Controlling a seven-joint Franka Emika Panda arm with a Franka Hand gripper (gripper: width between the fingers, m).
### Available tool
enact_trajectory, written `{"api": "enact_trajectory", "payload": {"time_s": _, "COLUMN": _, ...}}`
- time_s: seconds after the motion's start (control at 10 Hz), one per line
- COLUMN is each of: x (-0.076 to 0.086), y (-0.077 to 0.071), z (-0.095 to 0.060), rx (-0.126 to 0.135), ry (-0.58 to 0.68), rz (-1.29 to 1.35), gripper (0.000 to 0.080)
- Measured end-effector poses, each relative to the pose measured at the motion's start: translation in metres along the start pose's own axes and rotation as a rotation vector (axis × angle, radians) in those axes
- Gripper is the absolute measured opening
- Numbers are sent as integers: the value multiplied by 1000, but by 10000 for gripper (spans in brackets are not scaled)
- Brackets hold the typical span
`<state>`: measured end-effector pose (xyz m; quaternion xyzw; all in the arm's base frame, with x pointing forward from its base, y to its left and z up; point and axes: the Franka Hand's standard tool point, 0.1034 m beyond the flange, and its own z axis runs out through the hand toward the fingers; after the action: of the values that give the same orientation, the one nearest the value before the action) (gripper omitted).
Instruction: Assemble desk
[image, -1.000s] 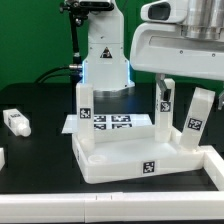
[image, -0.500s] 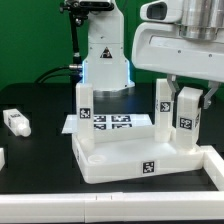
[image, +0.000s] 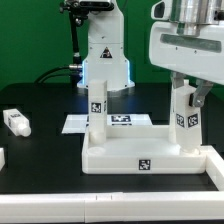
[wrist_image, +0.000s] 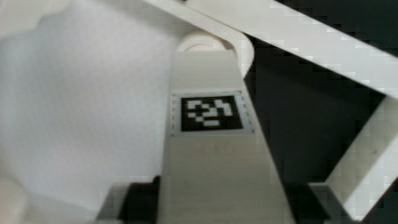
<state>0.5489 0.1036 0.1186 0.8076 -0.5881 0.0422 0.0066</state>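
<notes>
The white desk top (image: 120, 160) lies on the black table with a tag on its front rim. One square-post leg (image: 98, 104) stands upright at its far corner on the exterior view's left. My gripper (image: 187, 98) comes down from above on the exterior view's right and is shut on a second upright leg (image: 188, 122) at the top's right corner. In the wrist view this tagged leg (wrist_image: 214, 110) runs down between my fingers (wrist_image: 143, 203) onto the desk top (wrist_image: 80, 90). A loose leg (image: 14, 122) lies at the far left.
The marker board (image: 76, 124) lies flat behind the desk top, in front of the robot base (image: 104, 55). A white bracket wall (image: 214, 168) sits against the desk top's right side. A small white piece (image: 2, 157) shows at the left edge.
The jaws have closed on the right-hand leg. The desk top with its legs has slid and turned toward the exterior view's right, now squarer to the camera. The arm barely shifted.
</notes>
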Motion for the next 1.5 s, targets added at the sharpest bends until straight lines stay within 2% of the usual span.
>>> {"api": "enact_trajectory", "payload": {"time_s": 0.2, "x": -7, "y": -7, "z": -1, "rx": 10, "ry": 7, "rz": 198, "gripper": 284}}
{"api": "enact_trajectory", "payload": {"time_s": 0.5, "x": -23, "y": -23, "z": 1, "rx": 74, "ry": 18, "rz": 536, "gripper": 284}}
{"api": "enact_trajectory", "payload": {"time_s": 0.6, "x": -22, "y": -27, "z": 1, "rx": 80, "ry": 15, "rz": 582, "gripper": 284}}
{"api": "enact_trajectory", "payload": {"time_s": 0.8, "x": -22, "y": -27, "z": 1, "rx": 80, "ry": 14, "rz": 543, "gripper": 284}}
{"api": "enact_trajectory", "payload": {"time_s": 0.9, "x": -20, "y": -26, "z": 2, "rx": 76, "ry": 20, "rz": 416, "gripper": 360}}
{"api": "enact_trajectory", "payload": {"time_s": 1.0, "x": -13, "y": -24, "z": 3, "rx": 65, "ry": 25, "rz": 263, "gripper": 555}}
{"api": "enact_trajectory", "payload": {"time_s": 1.1, "x": -13, "y": -22, "z": 3, "rx": 43, "ry": 27, "rz": 110, "gripper": 555}}
{"api": "enact_trajectory", "payload": {"time_s": 1.2, "x": -13, "y": -22, "z": 2, "rx": 42, "ry": 28, "rz": 3, "gripper": 621}}
{"api": "enact_trajectory", "payload": {"time_s": 1.5, "x": -12, "y": -21, "z": 3, "rx": 38, "ry": 34, "rz": -175, "gripper": 648}}
